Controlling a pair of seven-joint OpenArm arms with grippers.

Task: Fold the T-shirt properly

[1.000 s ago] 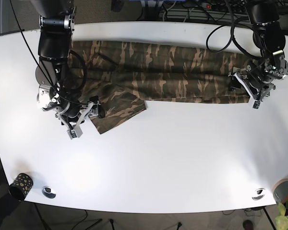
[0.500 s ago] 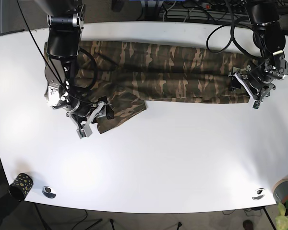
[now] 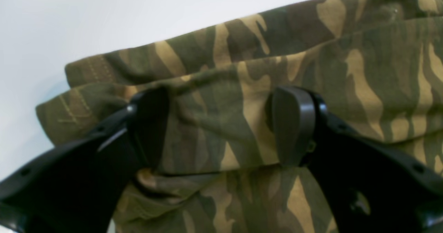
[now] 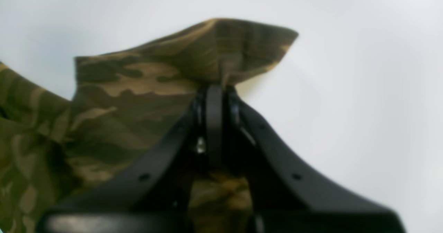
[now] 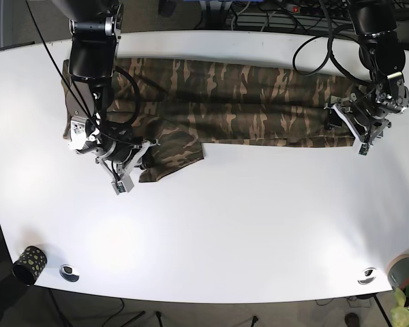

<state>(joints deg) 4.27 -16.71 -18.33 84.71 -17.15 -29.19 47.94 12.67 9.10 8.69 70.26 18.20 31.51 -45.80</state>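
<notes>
Since a second ago the right end effector (image 5: 131,165) has travelled from near the left edge of the tabletop (image 5: 245,225) toward the middle, then closed on the loose flap of the shirt (image 5: 238,102), so that the flap's corner now lies shorter and closer under the main band of cloth; the left end effector (image 5: 360,122) has stayed where it was at the shirt's other end. The camouflage shirt lies stretched in a long band along the far edge of the tabletop, from the far left corner almost to the right edge, with the flap hanging off its near side at the left. In the right wrist view the right end effector (image 4: 214,98) is pinched tight on a peaked fold of the shirt (image 4: 138,87), the cloth rising to a point above the closed tips with white tabletop (image 4: 363,70) behind. In the left wrist view the left end effector (image 3: 221,125) stands wide, one pad (image 3: 292,122) and its partner pressed down onto the shirt (image 3: 363,70) with a broad stretch of fabric between them, beside the stitched hem layers. Near the front edge sit a patterned cup (image 5: 29,262) and a small disc (image 5: 69,272) toward the left corner, and another disc (image 5: 367,275) toward the right corner.
</notes>
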